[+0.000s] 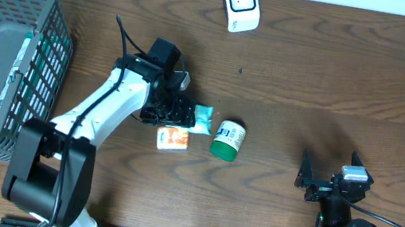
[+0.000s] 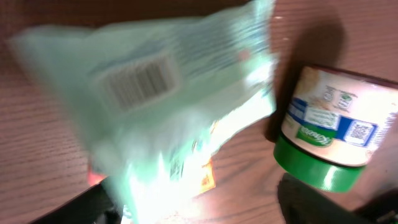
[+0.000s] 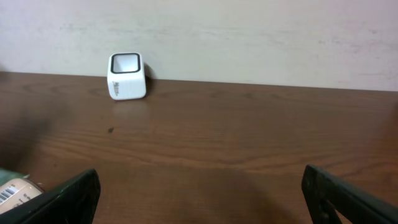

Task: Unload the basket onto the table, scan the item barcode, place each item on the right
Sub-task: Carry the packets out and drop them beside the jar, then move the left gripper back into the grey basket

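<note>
A pale green pouch (image 2: 155, 93) with a barcode on its upper face fills the left wrist view, blurred, in the air between the wide-apart fingers of my left gripper (image 2: 196, 208); the jaws do not press on it. From overhead the pouch (image 1: 202, 117) is in the air just right of the left gripper (image 1: 184, 115). The white scanner (image 1: 241, 4) stands at the far edge and also shows as the scanner (image 3: 127, 76) in the right wrist view. My right gripper (image 3: 202, 199) is open and empty at the near right, seen overhead as the right gripper (image 1: 320, 179).
A green-lidded jar (image 1: 227, 139) lies on its side right of the pouch, close to the left gripper's right finger. An orange packet (image 1: 172, 137) lies just in front of the pouch. A grey basket (image 1: 45, 34) with several packets stands at the left edge.
</note>
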`<state>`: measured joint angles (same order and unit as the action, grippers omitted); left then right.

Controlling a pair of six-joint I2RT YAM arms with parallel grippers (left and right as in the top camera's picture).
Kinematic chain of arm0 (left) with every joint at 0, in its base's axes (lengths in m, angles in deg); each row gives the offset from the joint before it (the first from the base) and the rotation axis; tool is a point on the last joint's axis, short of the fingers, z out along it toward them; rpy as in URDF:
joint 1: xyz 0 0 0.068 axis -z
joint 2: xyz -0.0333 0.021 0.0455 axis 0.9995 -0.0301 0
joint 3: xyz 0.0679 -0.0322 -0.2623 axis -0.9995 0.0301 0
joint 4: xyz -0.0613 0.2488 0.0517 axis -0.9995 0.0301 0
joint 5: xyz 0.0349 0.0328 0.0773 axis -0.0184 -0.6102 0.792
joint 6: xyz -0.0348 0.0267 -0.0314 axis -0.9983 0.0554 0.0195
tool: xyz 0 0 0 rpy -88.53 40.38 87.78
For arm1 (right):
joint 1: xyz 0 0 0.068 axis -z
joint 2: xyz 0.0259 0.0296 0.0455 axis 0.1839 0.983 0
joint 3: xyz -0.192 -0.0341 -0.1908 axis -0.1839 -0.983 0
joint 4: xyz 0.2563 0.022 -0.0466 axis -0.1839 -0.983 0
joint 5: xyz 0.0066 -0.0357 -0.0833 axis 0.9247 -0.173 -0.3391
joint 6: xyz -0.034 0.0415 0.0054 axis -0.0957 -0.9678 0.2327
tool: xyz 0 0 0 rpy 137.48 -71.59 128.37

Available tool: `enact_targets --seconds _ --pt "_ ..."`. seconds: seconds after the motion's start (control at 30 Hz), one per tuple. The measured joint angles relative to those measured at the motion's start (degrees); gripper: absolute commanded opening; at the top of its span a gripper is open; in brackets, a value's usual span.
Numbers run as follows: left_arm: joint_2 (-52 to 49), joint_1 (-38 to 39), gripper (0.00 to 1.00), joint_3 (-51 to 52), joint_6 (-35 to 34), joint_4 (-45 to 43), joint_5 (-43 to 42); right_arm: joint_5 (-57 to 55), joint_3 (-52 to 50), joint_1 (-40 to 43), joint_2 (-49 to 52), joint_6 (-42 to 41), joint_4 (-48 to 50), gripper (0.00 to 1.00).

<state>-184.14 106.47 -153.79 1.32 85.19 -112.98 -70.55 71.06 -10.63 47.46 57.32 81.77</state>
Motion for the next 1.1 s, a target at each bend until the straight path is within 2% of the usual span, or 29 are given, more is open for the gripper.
enact_targets --seconds 0.23,0.4,0.5,0.67,0.8,1.03,1.1 --pt "0.74 -2.32 0.89 -2.6 0.66 0.79 -0.02 0.0 0.0 0.0 0.0 0.0 -0.02 0.99" --pt "6.93 -2.82 0.89 -5.44 0.68 2.86 1.29 0.0 0.0 0.0 0.0 0.0 -0.02 0.99" --pt "11.52 -2.73 0.91 -10.1 0.39 9.05 5.86 0.02 0.0 0.0 0.0 0.0 -0.02 0.99" --pt "15.1 -5.6 0.93 -27.34 -0.07 23.52 18.12 0.0 0.0 0.0 0.0 0.0 -0.04 0.99" --pt "15.87 -14.43 0.93 -40.22 -0.07 27.28 26.4 0.0 0.0 0.0 0.04 0.0 -0.02 0.99" --pt "15.72 -33.88 1.0 -43.17 -1.75 27.08 33.77 0.02 0.0 0.02 0.04 0.0 -0.02 0.99" --pt "14.45 -38.99 0.98 -43.15 -2.08 27.08 34.69 0.02 0.0 0.0 0.04 0.0 -0.02 0.99"
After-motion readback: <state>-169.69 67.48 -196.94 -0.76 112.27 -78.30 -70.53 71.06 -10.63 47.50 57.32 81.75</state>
